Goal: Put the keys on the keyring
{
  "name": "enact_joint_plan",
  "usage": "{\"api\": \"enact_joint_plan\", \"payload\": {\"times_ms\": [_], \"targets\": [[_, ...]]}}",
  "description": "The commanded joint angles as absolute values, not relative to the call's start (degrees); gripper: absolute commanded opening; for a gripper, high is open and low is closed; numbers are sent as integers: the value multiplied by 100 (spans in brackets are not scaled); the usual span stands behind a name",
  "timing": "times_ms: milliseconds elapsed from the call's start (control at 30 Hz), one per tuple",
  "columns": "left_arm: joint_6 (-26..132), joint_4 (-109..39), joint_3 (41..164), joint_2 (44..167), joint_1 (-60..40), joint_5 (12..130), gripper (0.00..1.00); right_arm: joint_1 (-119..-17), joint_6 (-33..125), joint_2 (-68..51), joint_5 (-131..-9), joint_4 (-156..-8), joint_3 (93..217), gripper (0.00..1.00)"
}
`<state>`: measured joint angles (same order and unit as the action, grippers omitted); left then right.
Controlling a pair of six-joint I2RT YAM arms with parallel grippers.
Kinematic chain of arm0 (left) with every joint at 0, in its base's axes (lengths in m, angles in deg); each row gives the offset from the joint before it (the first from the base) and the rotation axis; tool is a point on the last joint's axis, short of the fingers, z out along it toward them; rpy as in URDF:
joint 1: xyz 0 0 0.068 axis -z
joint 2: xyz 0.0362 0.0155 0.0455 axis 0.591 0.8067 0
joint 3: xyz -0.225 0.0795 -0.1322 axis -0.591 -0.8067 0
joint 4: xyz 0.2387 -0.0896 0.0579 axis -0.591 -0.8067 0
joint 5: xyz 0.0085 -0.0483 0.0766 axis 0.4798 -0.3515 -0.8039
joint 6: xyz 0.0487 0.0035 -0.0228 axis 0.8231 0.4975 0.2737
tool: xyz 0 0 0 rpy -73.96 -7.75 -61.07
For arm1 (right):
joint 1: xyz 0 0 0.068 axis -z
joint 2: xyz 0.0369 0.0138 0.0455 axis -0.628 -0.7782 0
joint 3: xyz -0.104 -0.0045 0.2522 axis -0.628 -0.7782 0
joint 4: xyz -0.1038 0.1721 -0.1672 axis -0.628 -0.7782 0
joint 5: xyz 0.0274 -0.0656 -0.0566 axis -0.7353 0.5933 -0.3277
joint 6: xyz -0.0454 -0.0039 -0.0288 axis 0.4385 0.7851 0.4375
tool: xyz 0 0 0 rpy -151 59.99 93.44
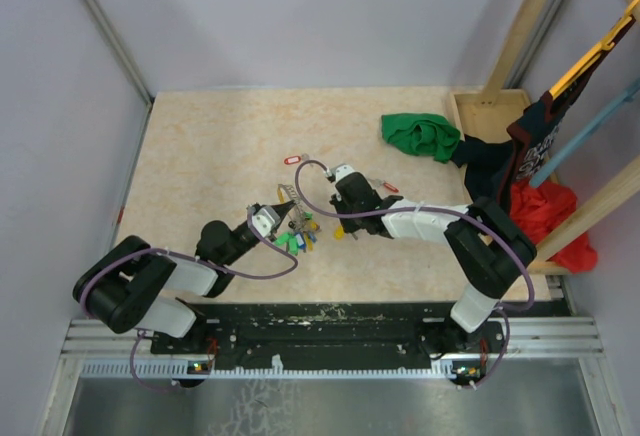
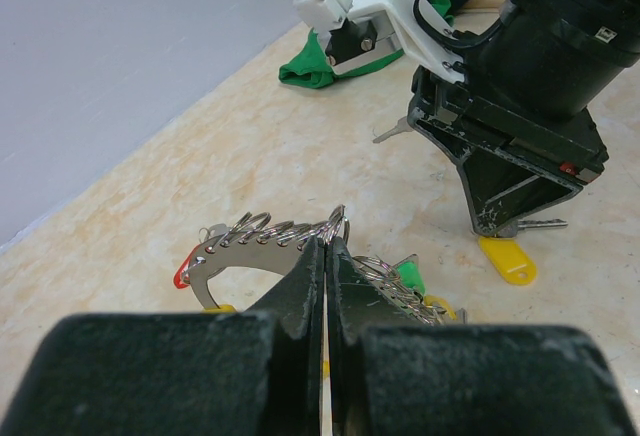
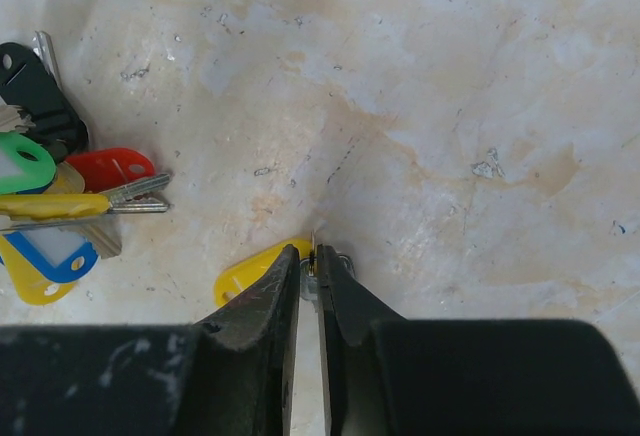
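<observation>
1. grey metal keyring (image 2: 262, 239) stands lifted on edge above the counter (image 1: 220, 146). the left gripper (image 2: 325, 256) is pressed together on the ring's wire, and the bunch of tagged keys (image 3: 60, 196) trails from it onto the surface.
2. the loose key (image 2: 541, 224) with a yellow tag (image 3: 250, 271) lies flat on the counter just to the right of the ring, apart from the bunch.
3. the right gripper (image 3: 310, 261) points down at a slant on that key, where tag and key join. its fingers are nearly together with a sliver of metal between the tips; i cannot tell whether that is a real pinch.
4. the key's long axis runs away from the ring: tag end nearer the ring, blade pointing off to the right.
5. the right arm is the one on the key, so it would likely have to lift and turn it leftward toward the held ring.
</observation>
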<state>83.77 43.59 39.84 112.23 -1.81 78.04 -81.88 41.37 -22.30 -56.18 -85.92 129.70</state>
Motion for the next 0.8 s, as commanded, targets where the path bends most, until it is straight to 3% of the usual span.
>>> {"api": "enact_joint_plan", "payload": {"times_ms": [0,767], "targets": [[8278,4625,4026,11066,-155,7859,0,-8172,4182,-2004,-5703,-8592,13101,14],[8271,4594,4053,11100,-159,7903,0,-8170,4191,-2400,-5608,-8507,13162,12]]}}
